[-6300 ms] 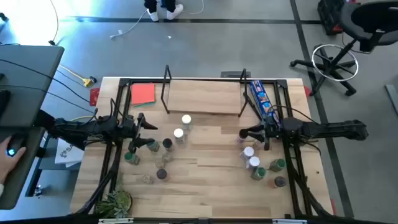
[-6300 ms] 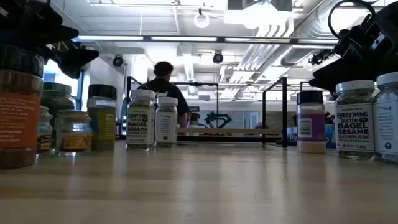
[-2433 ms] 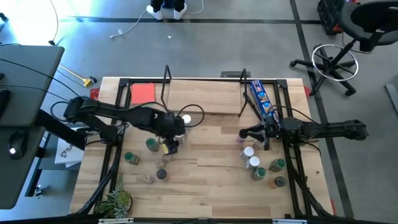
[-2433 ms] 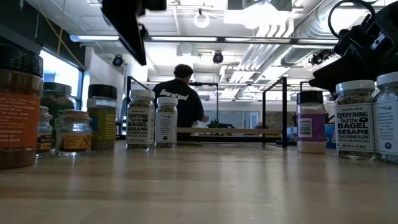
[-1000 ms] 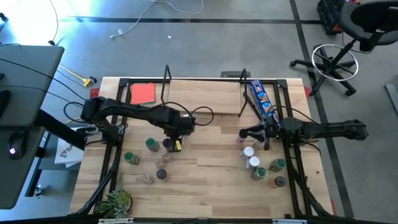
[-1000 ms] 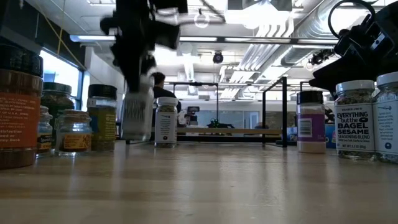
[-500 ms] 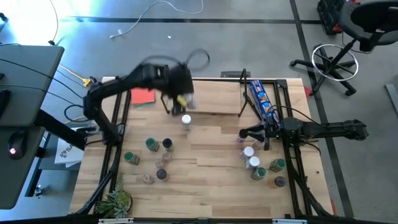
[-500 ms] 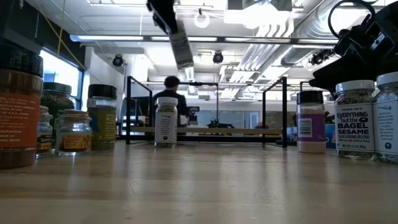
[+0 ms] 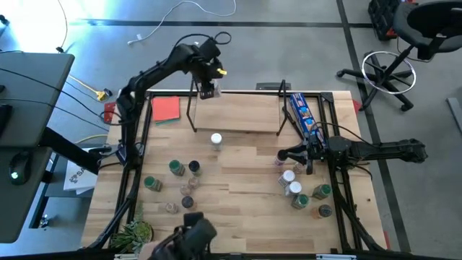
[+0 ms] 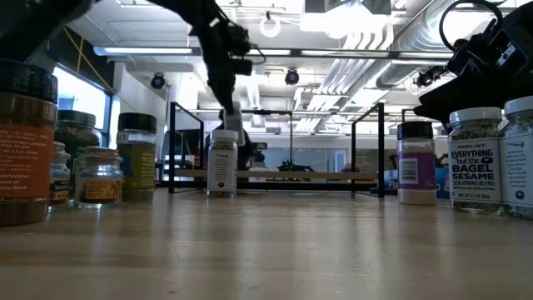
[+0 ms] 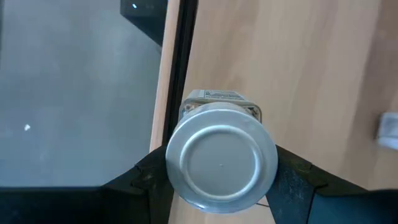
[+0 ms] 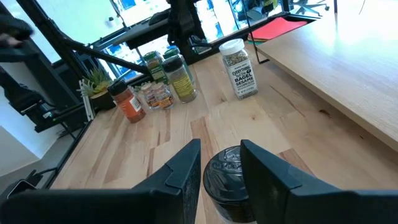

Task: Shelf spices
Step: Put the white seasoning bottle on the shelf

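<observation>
Grey concrete floor (image 9: 289, 50), dark seam lines. Black office chair (image 9: 415, 32) at 2 o'clock. White cable (image 9: 162, 22) at 12. Dark desk (image 9: 29, 79) at 9. Ceiling: white ducts (image 10: 366, 58), strip lights (image 10: 166, 52).

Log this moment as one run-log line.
left gripper: holding silver-lidded jar above shelf back-left corner | right gripper: waiting above black-lidded jar on table | shelf: no jars yet

High view looked straight down; low view sat at tabletop level; both shared the white-lidded labelled spice jar (image 9: 216, 140) (image 10: 221, 163).
</observation>
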Motion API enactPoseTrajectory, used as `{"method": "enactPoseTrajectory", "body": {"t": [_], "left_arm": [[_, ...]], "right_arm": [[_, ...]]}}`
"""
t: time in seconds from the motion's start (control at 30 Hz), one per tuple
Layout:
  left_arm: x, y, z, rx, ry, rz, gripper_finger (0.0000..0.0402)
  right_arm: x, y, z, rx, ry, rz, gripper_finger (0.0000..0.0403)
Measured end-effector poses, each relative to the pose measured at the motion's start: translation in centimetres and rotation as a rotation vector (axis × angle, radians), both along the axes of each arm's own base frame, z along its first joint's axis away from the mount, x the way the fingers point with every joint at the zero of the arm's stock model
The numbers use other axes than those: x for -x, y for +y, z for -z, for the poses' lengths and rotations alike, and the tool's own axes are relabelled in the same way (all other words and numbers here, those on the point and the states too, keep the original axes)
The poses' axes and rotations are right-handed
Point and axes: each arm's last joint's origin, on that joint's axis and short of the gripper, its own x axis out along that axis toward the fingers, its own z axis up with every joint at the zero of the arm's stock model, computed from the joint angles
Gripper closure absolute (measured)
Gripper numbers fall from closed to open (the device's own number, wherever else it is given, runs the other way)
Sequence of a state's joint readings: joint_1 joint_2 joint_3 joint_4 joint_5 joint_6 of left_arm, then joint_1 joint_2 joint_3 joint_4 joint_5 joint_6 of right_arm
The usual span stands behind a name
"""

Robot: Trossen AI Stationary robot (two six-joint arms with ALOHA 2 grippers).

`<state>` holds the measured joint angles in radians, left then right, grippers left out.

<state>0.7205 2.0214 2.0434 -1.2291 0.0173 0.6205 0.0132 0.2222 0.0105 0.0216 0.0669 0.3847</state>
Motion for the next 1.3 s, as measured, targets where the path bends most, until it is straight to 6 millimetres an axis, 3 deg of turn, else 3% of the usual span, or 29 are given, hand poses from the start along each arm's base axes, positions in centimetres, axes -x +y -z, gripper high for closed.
{"method": "enactPoseTrajectory", "body": {"t": [0.13,0.37,0.77,1.3], "left_arm": [[-0.5,1.4,1.9,0.021,0.056,-0.001,0.0213],[-0.5,1.8,3.7,0.028,0.173,0.038,0.0213],[0.6,2.9,3.9,0.069,0.155,0.027,0.0205],[0.6,3.8,5.0,0.045,0.186,0.025,0.0202]], "right_arm": [[0.0,0.0,0.0,0.000,0.000,0.000,0.0295],[0.0,0.0,0.0,0.000,0.000,0.000,0.0295],[0.0,0.0,0.0,0.000,0.000,0.000,0.0295],[0.0,0.0,0.0,0.000,0.000,0.000,0.0295]]}}
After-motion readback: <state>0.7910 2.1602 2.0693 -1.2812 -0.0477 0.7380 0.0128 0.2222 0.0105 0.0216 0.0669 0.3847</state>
